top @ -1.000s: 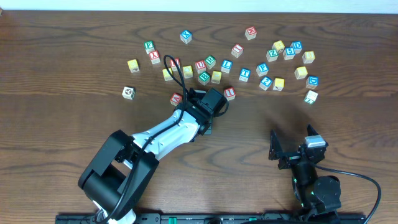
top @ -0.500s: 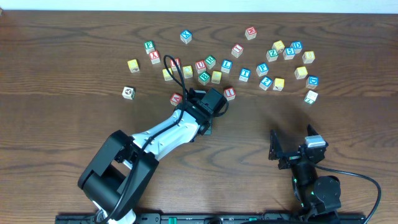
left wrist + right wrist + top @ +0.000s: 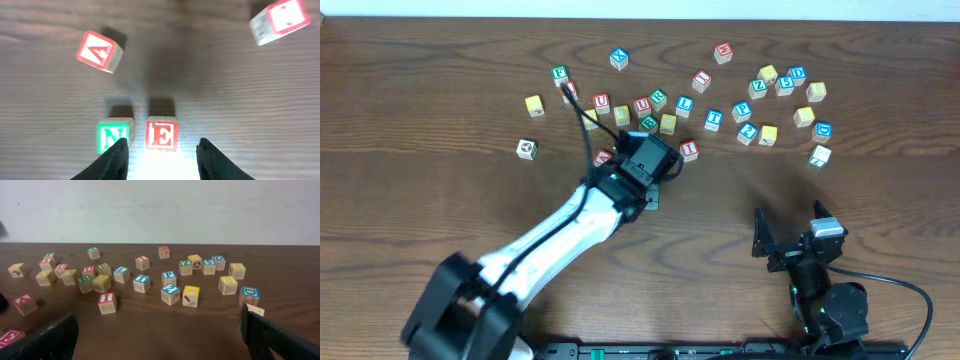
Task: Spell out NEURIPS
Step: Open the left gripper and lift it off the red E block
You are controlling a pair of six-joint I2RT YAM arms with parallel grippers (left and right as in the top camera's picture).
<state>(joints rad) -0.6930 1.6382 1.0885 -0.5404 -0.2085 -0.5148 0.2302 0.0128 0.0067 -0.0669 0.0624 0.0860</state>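
In the left wrist view a green N cube [image 3: 112, 138] and a red E cube [image 3: 161, 134] stand side by side on the table, N on the left. My left gripper [image 3: 162, 161] is open just above and in front of them, its fingers either side of the E cube and holding nothing. In the overhead view the left gripper [image 3: 648, 165] hides both cubes. A red I cube [image 3: 689, 150] sits just right of it. The other lettered cubes lie scattered behind. My right gripper [image 3: 792, 243] is open and empty at the front right, and it also shows in its own wrist view [image 3: 160, 340].
A red A cube [image 3: 98, 51] lies tilted left of and beyond the N cube; it also shows in the overhead view [image 3: 603, 157]. A cluster of cubes [image 3: 785, 85] sits at the far right. A lone cube [image 3: 526, 148] sits at the left.
The left arm has stretched out and its gripper has shifted slightly left and away from me. The cubes and the right arm have not moved.
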